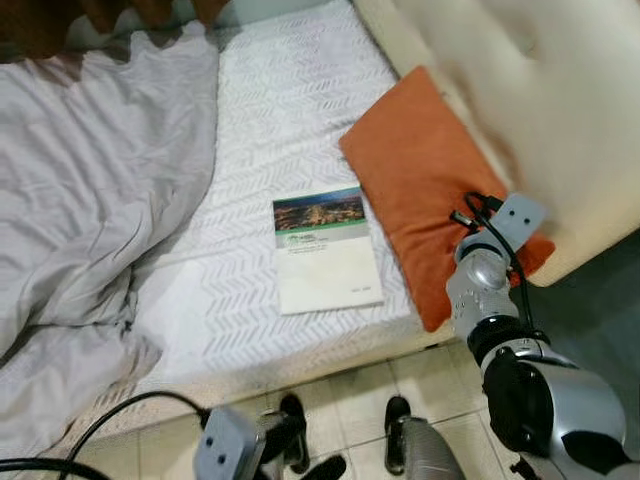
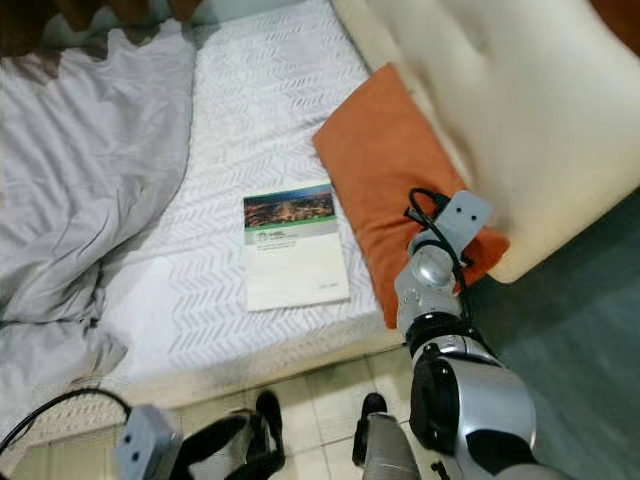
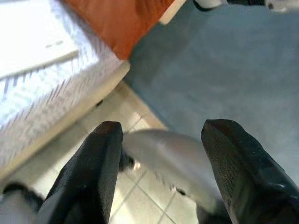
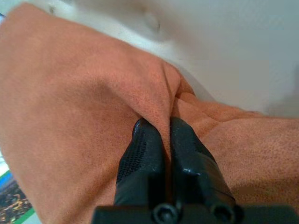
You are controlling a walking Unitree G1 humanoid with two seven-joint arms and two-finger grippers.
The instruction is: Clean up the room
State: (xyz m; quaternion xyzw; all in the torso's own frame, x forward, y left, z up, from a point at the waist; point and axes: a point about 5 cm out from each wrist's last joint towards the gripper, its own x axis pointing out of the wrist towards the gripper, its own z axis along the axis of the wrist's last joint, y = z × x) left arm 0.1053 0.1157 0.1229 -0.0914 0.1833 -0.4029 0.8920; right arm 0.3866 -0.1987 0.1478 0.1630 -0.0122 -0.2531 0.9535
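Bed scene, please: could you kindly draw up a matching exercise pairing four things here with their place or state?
Things:
1. orange pillow
2. booklet
3. grey duvet
4. left gripper

Places or states:
A. open, above the tiled floor
B. crumpled on the bed's left side
C. lying flat on the white mattress
D. pinched in a fold by the right gripper

Pairs: 1-D, 2-C, 3-B, 4-A

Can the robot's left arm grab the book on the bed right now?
Probably not right away. The left gripper hangs open, above bed height over the floor tiles beside the bed edge, while the book lies flat on the mattress. Nothing blocks the way, so it would likely just need reaching forward and lowering.
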